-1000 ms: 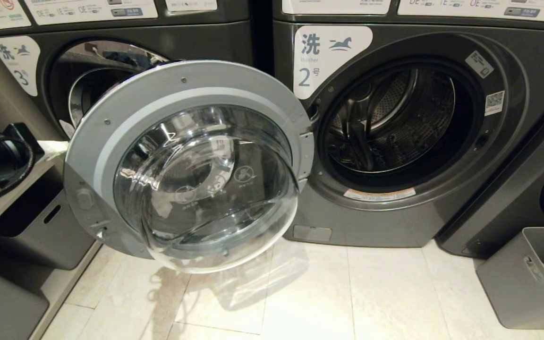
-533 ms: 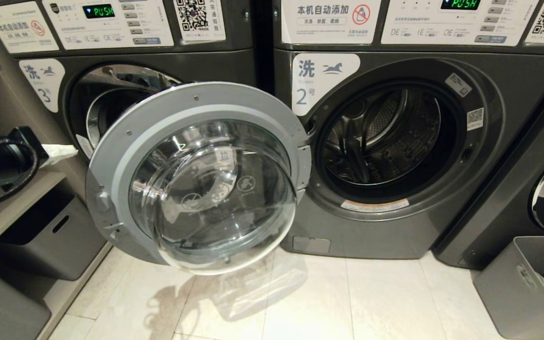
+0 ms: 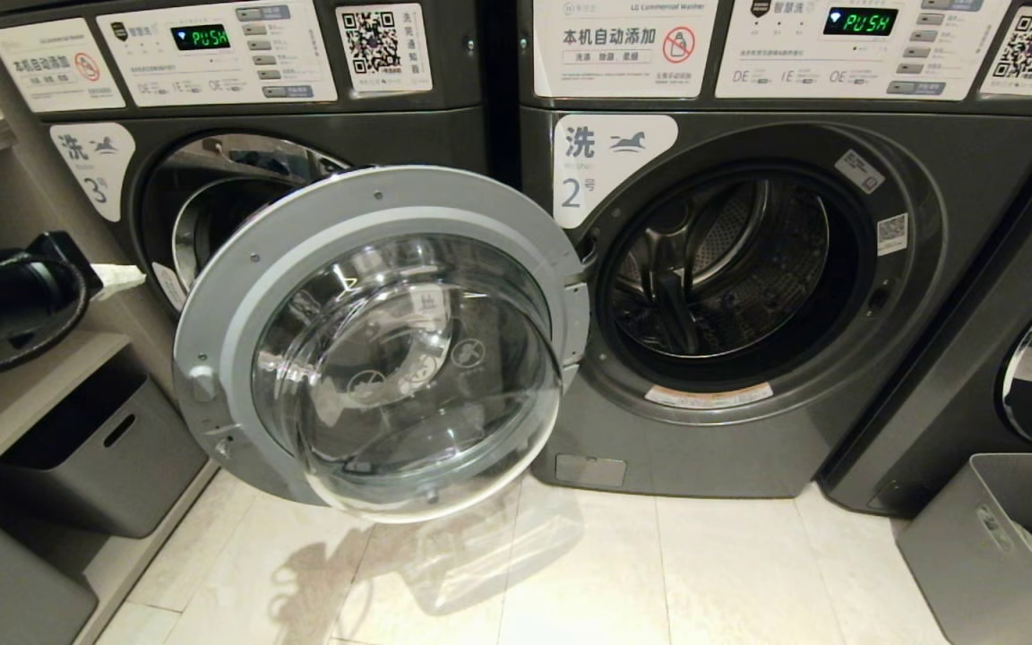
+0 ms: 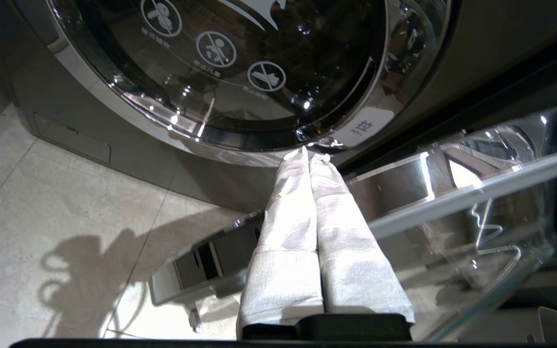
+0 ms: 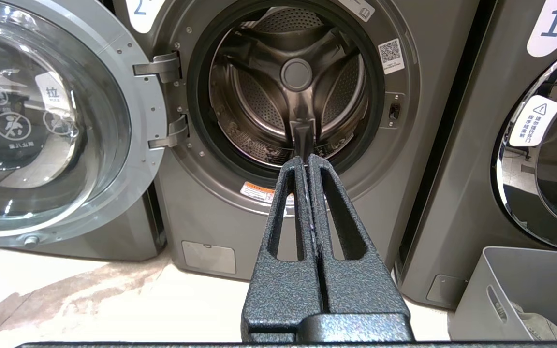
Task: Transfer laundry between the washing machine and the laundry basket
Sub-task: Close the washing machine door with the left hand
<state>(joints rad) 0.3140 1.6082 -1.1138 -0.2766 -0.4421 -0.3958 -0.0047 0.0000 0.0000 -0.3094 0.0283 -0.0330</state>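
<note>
— Since the washing machine [image 3: 731, 269] marked 2 is the one that matters, what do you see of it?

— I see it in the middle of my head view with its door [image 3: 382, 340] swung fully out to the left on its hinges, so the glass bowl faces me. Its drum [image 5: 290, 92] is open to view and I can make out no clothing in it. The laundry basket [image 5: 515, 295], grey, stands on the tiled floor [image 3: 641, 573] at the lower right, in front of the machine marked 1 [image 5: 525, 145]; something pale lies inside it, but I can't tell what.

— And the arms?

— I have the right gripper [image 5: 306, 162] level in front of the open drum, well short of it, jaws pressed together on nothing. My left gripper [image 4: 310, 157] has cloth-covered fingers [image 4: 283, 232], also closed and empty, with the tips near the chrome rim of the closed door of machine 3 [image 4: 240, 72], just behind the edge of the open glass door. I can't tell if they touch it.

— Anything else around?

— On my left I see a shelf [image 3: 5, 412] with grey bins [image 3: 95, 448] under it. Both control panels [image 3: 856, 45] show green lettering.
</note>
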